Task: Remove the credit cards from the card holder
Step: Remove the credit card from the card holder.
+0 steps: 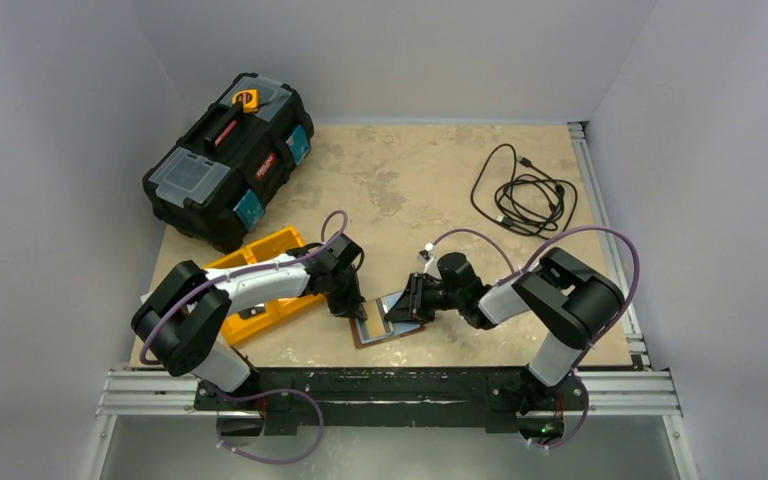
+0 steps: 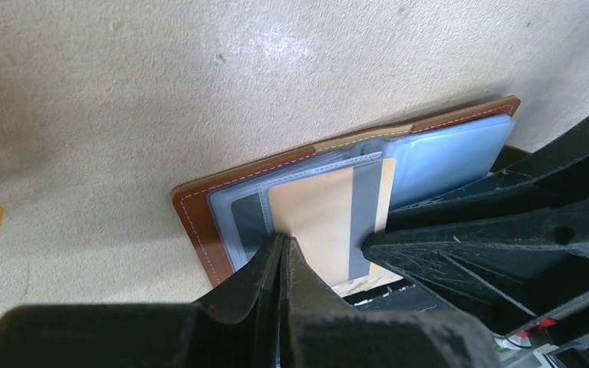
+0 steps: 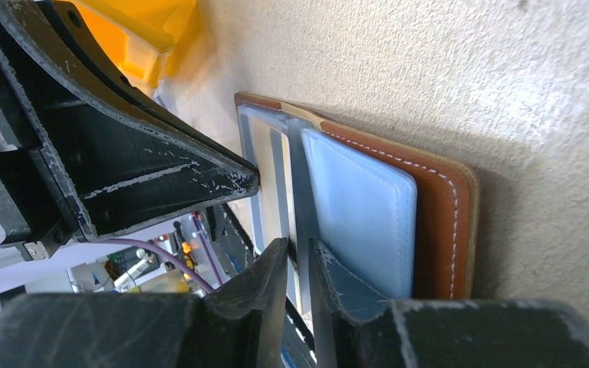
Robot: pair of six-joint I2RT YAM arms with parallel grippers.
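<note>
closed fingers on the open card holder

left gripper point(image 2: 284, 247), fingers pressed together, sits on the card holder's point(image 2: 193, 218) left part, touching a tan card point(image 2: 314, 222). right gripper point(image 3: 299, 253) pinches its clear sleeve point(image 3: 291, 169). bare table point(image 1: 440, 170) lies beyond the holder.

The card holder point(image 1: 382, 332) lies open on the table point(image 1: 410, 180), close to the near edge. Inside the card holder, a card point(image 2: 318, 222) sits in a sleeve point(image 2: 245, 218). The left gripper point(image 1: 352, 312) touches the card holder's left part, and the right gripper point(image 1: 403, 306) reaches onto its right part. The tray point(image 1: 260, 248) lies just left of the card holder. The toolbox point(image 1: 225, 160) stands well behind it to the left, and the cable point(image 1: 525, 190) lies well behind it to the right.
</note>
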